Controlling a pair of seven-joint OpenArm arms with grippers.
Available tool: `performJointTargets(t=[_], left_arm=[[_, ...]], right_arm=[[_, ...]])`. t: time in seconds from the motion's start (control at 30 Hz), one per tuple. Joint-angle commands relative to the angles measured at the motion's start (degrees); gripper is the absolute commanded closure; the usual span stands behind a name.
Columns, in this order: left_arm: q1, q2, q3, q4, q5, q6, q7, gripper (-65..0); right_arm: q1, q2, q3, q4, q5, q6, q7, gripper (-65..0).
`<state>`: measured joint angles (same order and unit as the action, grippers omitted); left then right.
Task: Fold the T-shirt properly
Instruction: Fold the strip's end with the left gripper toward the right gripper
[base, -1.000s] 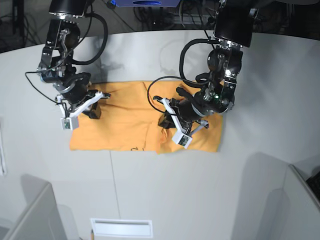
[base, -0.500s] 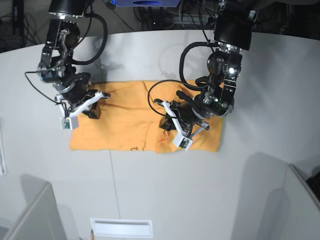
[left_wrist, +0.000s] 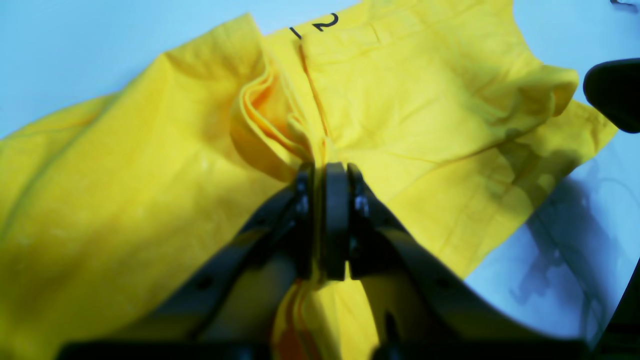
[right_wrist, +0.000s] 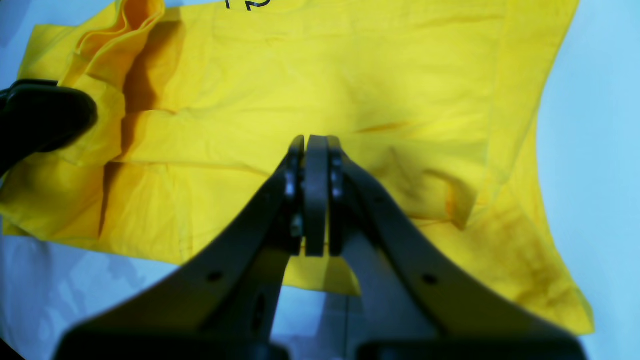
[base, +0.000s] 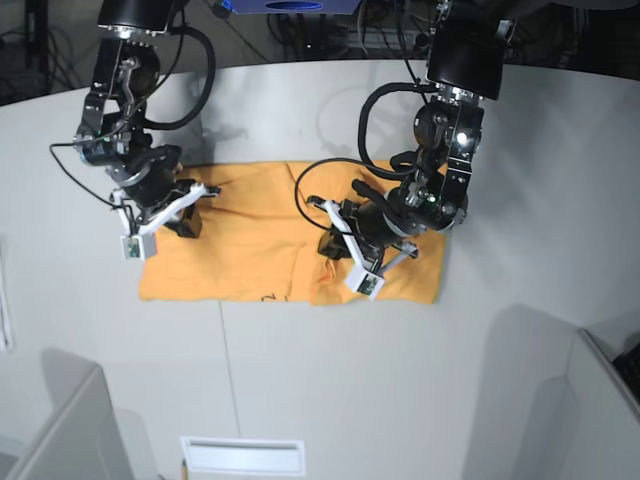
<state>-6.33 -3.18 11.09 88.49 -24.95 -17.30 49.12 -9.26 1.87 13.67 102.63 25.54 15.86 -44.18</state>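
Left tool (base: 335, 243) stayed in place, T-shirt (base: 250, 245) lengthwise left-right

We see a pale grey table (base: 520, 180) with a curved far edge and a seam line running toward its near edge. The orange-yellow T-shirt (base: 250, 250) lies partly folded on it, nearer the far edge than the near one, left of centre.

Black handwritten marks near T-shirt (left_wrist: 410, 100) edge, resembling "1 2"; otherwise nothing legible
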Motion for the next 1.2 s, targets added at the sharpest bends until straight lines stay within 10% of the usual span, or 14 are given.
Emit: performJointTargets(t=[0.0, 0.13, 0.33, 0.5, 0.7, 0.9, 1.17], left_arm=[[-1.0, 0.2, 0.0, 0.9, -1.2, -0.2, -1.1, 0.0], [-1.0, 0.3, 0.0, 0.9, -1.2, -0.2, -1.1, -3.6], [-1.6, 3.3, 1.1, -1.6, -0.9, -0.4, -1.1, -47.1], [-3.6, 3.8, 8.6, -4.0, -1.4, -0.4, -1.2, -62.2], [0.7, 1.6, 1.4, 6.0, -1.4, -0.3, -1.1, -49.0], [4.4, 1.0, -16.8, 11.1, -0.9, -0.3, -1.1, -2.1], [3.1, -0.6, -22.5, -2.4, -0.9, -0.3, -1.5, 0.0]], right_arm=[[0.8, 0.3, 0.2, 0.9, 0.9, 0.1, 1.2, 0.0], [0.6, 0.3, 0.2, 1.0, 1.0, 0.1, 1.2, 0.0], [0.8, 0.1, 0.2, 1.0, 1.0, 0.1, 1.2, 0.0], [0.9, 0.0, 0.2, 1.0, 1.0, 0.1, 1.2, 0.0], [0.9, 0.3, 0.2, 1.0, 1.0, 0.1, 1.2, 0.0], [1.0, 0.2, 0.2, 1.0, 1.0, 0.1, 1.2, 0.0], [3.6, 0.0, 3.6, -0.6, 1.0, 0.1, 0.9, 0.0]])
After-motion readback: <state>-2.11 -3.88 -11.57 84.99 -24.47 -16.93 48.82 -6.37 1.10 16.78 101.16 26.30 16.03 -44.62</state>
